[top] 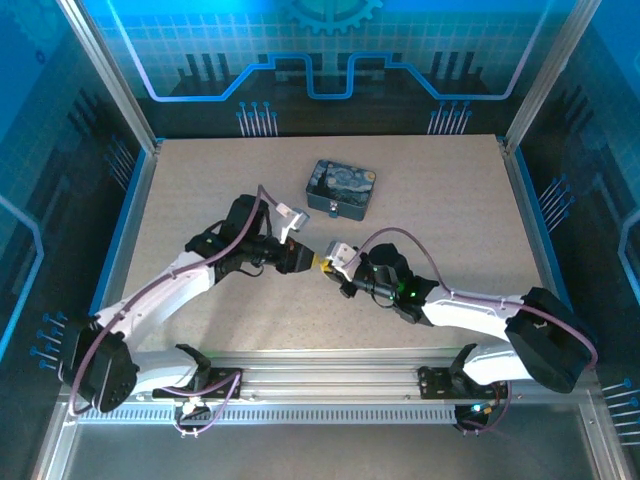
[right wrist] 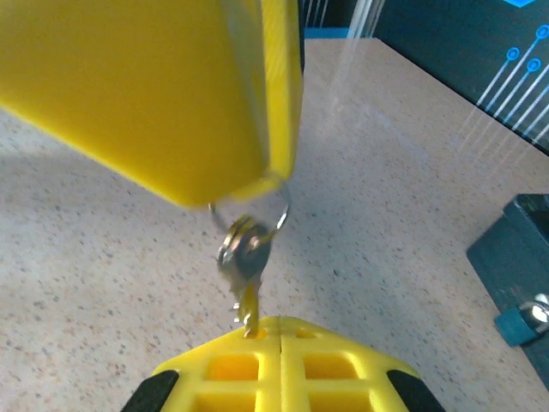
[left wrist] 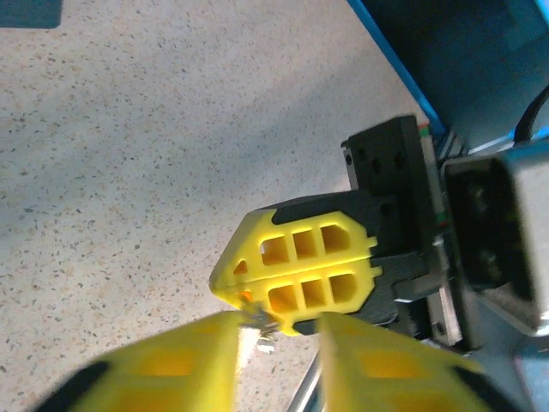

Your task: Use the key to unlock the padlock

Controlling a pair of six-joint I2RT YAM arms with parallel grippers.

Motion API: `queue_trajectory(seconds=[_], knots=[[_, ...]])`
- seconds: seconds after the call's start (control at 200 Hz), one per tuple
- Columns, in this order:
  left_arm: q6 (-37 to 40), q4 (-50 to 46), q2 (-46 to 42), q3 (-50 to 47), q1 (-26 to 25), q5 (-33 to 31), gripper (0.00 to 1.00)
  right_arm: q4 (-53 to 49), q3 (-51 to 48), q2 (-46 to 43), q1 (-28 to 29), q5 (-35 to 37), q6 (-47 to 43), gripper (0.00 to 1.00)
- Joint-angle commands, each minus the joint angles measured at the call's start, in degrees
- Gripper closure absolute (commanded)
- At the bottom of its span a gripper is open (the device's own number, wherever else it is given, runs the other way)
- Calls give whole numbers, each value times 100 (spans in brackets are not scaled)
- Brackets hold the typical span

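Meeting above desk centre: 2 end effectors | right end effector (right wrist: 281, 330): fingers pressed together, pinching key (right wrist: 245, 253) by its blade | left end effector (left wrist: 279, 343): fingers slightly spread, key ring (right wrist: 284, 209) between them | padlock (right wrist: 520, 324): against near side of tin (top: 340, 188), toward desk's far edge, well apart from key

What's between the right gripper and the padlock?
Only bare table between the right gripper and the padlock, per the right wrist view.
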Motion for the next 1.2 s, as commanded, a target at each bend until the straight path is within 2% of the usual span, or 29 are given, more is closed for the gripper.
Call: queue_trajectory(seconds=[0.0,0.07,0.2,0.26,0.375,0.49,0.54,0.575,0.635,0.7,0.82,0.88,0.935,1.01,1.196], knots=[[-717,168,-337,-152,92,-403,54,-443,270,-110,149,742,-470,100],[-1240,270,-439,-234,116,-614,55,-456,274,-93,210,928,-642,100],[-1769,674,-465,-423,112,-372,72,-447,325,-8,250,875,-696,100],[-1767,614,-463,-433,113,-476,71,-378,325,42,252,776,-654,100],[-1164,691,-558,-538,116,-467,60,-468,374,81,250,522,-678,100],[-212,1117,-980,-1022,112,-485,55,-1308,686,-45,140,-291,-808,100],[264,1333,-1171,-1248,114,-345,53,-1702,819,-102,121,-357,-949,100],[335,1455,-1261,-1375,112,-357,50,-1772,826,-150,134,-335,-1034,100],[104,1340,-1242,-1343,125,-496,48,-1700,721,-266,180,-171,-1274,100],[-336,1037,-1000,-1043,129,-553,50,-1647,634,-349,221,134,-1479,100],[-1530,861,-602,-760,131,-806,64,-1620,659,-314,392,1014,-1738,100],[-2133,1172,-601,-889,129,-823,73,-1511,676,-234,531,1489,-1880,100],[-2722,1570,-639,-1081,112,-775,76,-1434,694,-154,644,1752,-1988,100],[-3217,1892,-679,-1236,48,-741,77,-1259,686,-72,751,1955,-2069,100],[-3822,1794,-752,-1304,-233,-1111,74,-928,676,110,898,2368,-2076,100]])
